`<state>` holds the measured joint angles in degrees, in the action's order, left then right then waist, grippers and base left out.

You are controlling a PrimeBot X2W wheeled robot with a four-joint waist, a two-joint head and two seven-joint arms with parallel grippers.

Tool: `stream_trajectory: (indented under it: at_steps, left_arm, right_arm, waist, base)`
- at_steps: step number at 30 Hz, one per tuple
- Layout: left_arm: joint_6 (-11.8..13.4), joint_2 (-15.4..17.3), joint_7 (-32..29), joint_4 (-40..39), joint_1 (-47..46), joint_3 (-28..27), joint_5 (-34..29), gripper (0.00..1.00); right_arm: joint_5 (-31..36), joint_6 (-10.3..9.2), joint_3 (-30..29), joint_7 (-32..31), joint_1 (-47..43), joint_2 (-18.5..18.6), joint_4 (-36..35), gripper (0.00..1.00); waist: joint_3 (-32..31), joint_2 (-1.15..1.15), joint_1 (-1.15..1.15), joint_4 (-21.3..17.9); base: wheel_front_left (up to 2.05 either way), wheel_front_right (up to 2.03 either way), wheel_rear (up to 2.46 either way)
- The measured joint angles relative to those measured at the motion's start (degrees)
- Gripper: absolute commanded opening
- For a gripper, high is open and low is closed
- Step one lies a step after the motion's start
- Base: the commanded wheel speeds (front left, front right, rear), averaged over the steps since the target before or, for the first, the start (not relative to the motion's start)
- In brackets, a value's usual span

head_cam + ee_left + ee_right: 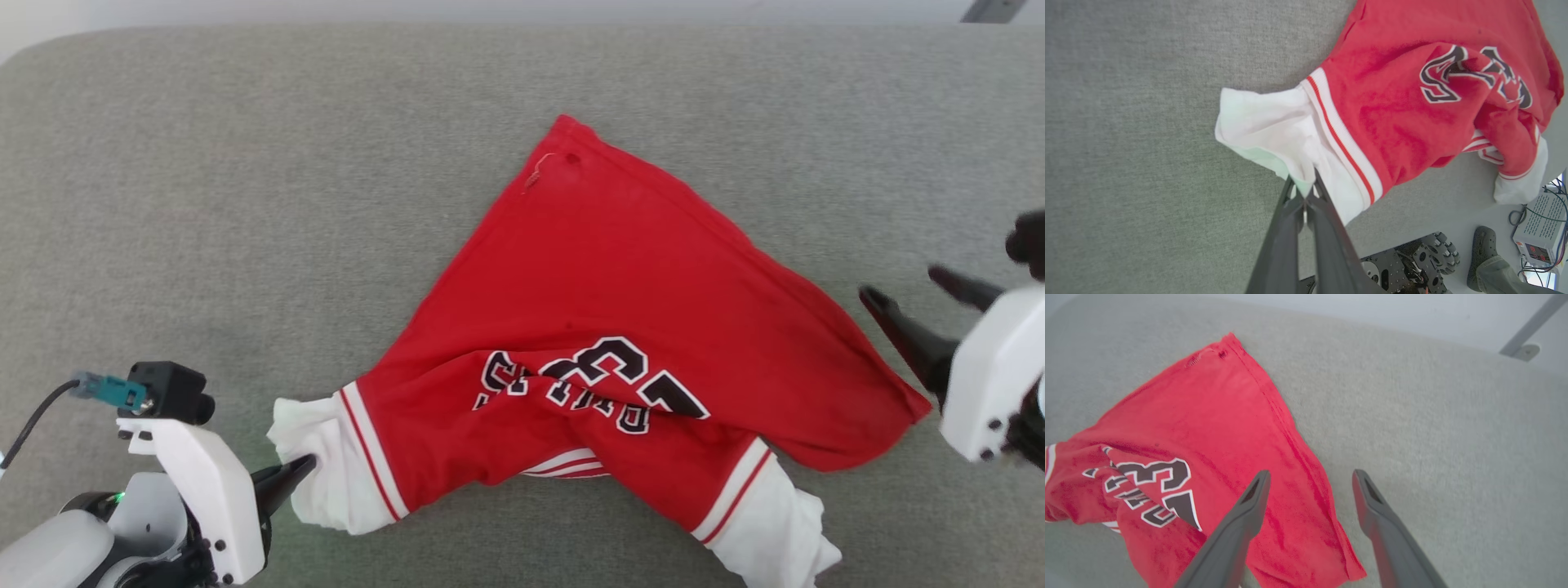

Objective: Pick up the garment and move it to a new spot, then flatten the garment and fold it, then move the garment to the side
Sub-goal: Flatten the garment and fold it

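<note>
The red jersey (620, 269) is laid crumpled near the front edge of the grey felt table (204, 163), loads of bare felt left toward the far edge and both sides. One white sleeve (1265, 126) is clamped by the left gripper (1303, 192); the right gripper (1310, 473) is spread wide, empty, at the jersey's right edge. Past the front edge, a shoe (1482, 249) and a box with red digits (1537, 241) are caught in the left wrist view. The lettering (588, 384) is bunched, unreadable.
</note>
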<state>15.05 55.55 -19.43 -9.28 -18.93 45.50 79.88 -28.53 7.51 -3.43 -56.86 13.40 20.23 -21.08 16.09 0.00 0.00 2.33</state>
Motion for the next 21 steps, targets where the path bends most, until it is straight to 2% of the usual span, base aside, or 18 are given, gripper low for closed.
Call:
stream_trajectory:
  at_steps: [3,8,14,21]
  left_arm:
    - [-0.38,-0.64,-0.45,-0.10,-0.95,0.30,-0.74,0.00]
    - [-1.11,-2.49,-1.67,0.13,-3.53,1.47,-2.47,0.00]
    - [-3.50,-6.89,-3.79,1.65,-8.41,3.52,-5.15,0.00]
    - [-6.77,-12.25,-5.05,5.15,-12.99,5.57,-7.01,0.00]
  right_arm:
    - [0.63,0.00,2.50,3.98,3.79,0.15,1.67,1.00]
    - [0.99,0.00,7.39,10.39,11.37,1.11,8.66,1.00]
    - [0.89,0.00,13.71,15.97,21.74,3.59,21.15,1.00]
    - [-0.14,0.00,21.36,18.84,33.12,5.75,37.31,1.00]
  waist:
    - [0.37,0.00,0.00,1.11]
    - [1.41,0.00,0.00,3.83]
    - [3.22,0.00,0.00,8.62]
    - [5.75,0.00,0.00,14.57]
  base:
    - [0.00,0.00,0.00]
    - [0.00,0.00,0.00]
    - [0.00,0.00,0.00]
    - [0.00,0.00,0.00]
